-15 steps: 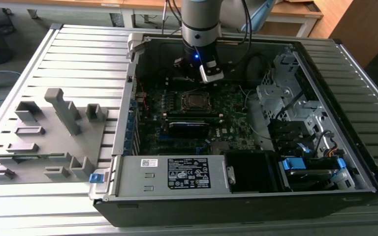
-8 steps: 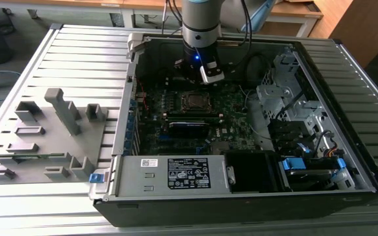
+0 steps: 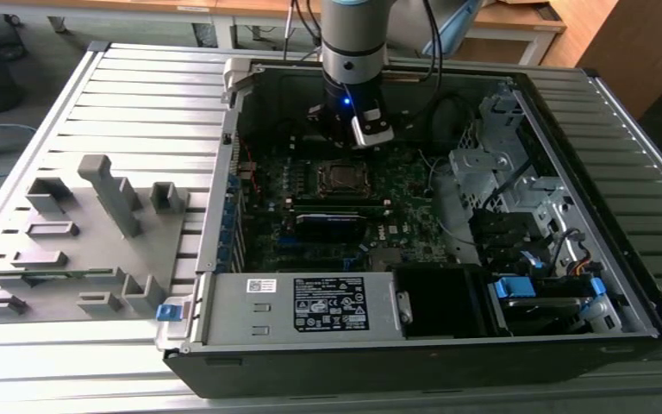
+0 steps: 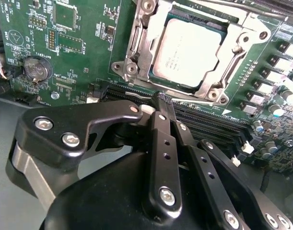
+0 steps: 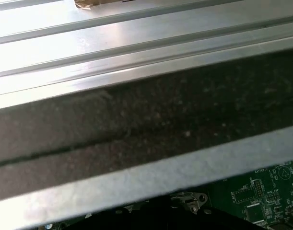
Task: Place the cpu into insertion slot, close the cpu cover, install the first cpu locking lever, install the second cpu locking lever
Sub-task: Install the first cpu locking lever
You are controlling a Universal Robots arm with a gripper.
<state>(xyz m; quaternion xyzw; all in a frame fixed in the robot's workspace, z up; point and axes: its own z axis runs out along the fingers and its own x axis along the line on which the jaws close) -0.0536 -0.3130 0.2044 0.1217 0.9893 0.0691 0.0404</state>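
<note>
Arm comes straight down into the open case, wrist vertical with a small blue light on. Gripper is pinched together with nothing between its black fingers, tips pointed down at the board.

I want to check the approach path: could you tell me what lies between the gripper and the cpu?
In the second wrist view, dark memory slots cross the board between the gripper and the cpu.

Quick count: one open black computer case, one green motherboard, one square silver-grey cpu under one shiny metal cpu cover, one round coin battery, one grey slotted fixture tray
</note>
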